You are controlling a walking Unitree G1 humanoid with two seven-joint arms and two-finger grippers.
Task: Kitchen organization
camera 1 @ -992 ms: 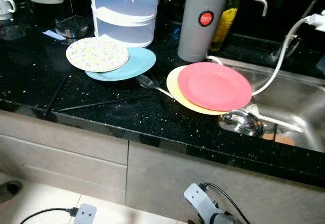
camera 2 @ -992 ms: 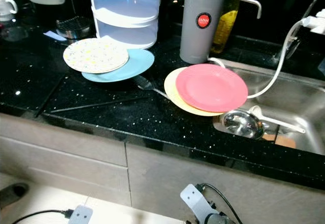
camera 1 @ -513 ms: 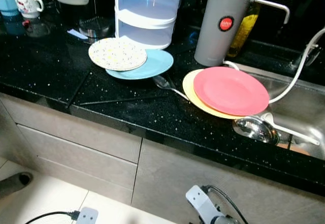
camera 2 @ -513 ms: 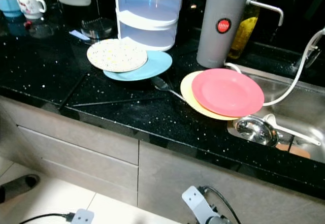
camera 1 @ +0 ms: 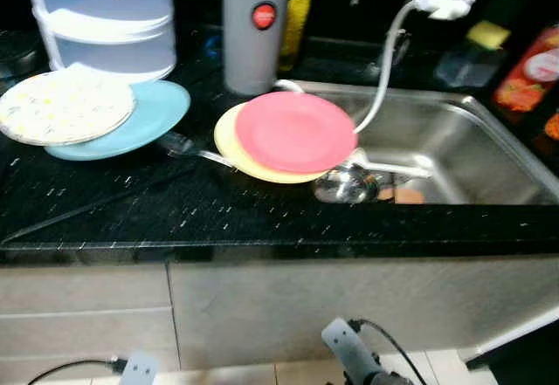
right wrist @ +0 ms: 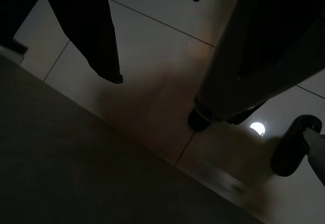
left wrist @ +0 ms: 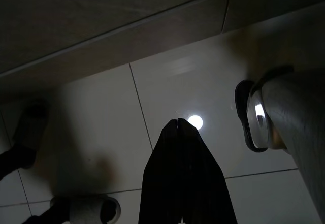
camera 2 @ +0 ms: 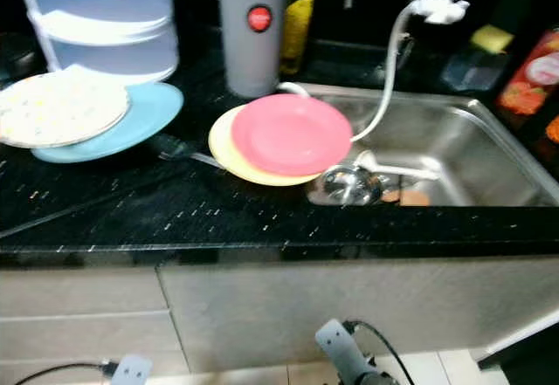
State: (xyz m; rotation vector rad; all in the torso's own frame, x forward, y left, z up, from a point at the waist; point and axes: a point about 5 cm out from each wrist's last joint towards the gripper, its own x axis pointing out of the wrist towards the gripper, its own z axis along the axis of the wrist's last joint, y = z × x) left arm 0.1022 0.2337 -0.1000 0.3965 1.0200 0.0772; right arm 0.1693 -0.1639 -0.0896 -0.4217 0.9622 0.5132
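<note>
Your left gripper (left wrist: 177,125) hangs low over the tiled floor (left wrist: 167,82), its two black fingers (left wrist: 165,168) pressed together to a point and holding nothing; a shoe and trouser leg (left wrist: 274,112) stand just beside it. Your right gripper's fingers: one dark finger (right wrist: 94,31) shows against the floor in the right wrist view, too dim to tell whether they're parted or closed. Up top, the view has swung to the right since half a second ago, so that's your camera, not the dishes. The pink plate (camera 1: 295,132) sits on the yellow plate (camera 1: 229,136), both at the tabletop (camera 1: 175,210) edge where it meets the sink (camera 1: 454,149), same stacking as before. The metal ladle (camera 1: 345,182) lies at the sink's near rim, touching the plates' edge. A spoon (camera 1: 188,147) lies between the two plate pairs. To the left, the speckled plate (camera 1: 65,106) overlaps the blue plate (camera 1: 131,123), unchanged relative to each other, with the white tiered container (camera 1: 105,18) behind them. The grey thermos (camera 1: 255,27) stands behind the pink plate, a yellow bottle (camera 1: 299,18) beside it. More sink basin now shows, plus the white hose (camera 1: 384,62), a yellow sponge (camera 1: 487,34) and a red packet (camera 1: 528,79) at the far right. The mugs seen earlier at the left have left the picture.
</note>
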